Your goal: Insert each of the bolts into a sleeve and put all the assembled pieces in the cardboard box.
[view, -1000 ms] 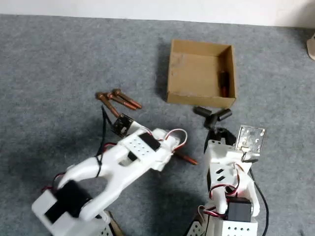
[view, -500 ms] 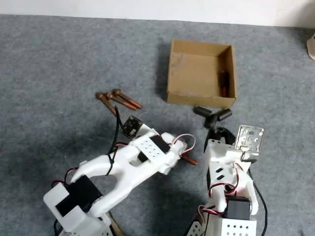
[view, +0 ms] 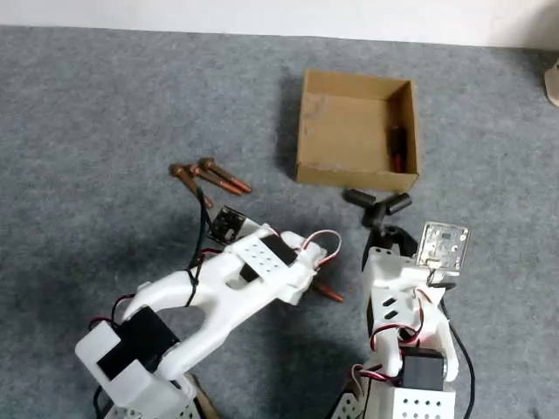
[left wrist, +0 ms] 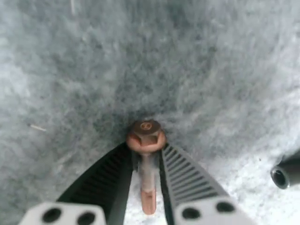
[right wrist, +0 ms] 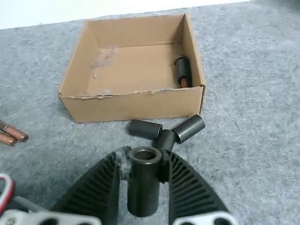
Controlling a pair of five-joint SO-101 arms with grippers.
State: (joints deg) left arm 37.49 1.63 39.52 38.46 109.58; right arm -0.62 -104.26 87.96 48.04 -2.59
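Our left gripper (left wrist: 146, 151) has shifted slightly, clamped on a bolt (left wrist: 146, 133). Our right gripper (right wrist: 144, 159) holds a sleeve (right wrist: 143, 187), bore exposed, seemingly to receive that bolt.

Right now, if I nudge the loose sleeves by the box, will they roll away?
The sleeves lie on their sides as round tubes, so they would probably roll. The fuzzy carpet should stop them soon. They lie bunched together, so pushing one likely shifts the others.
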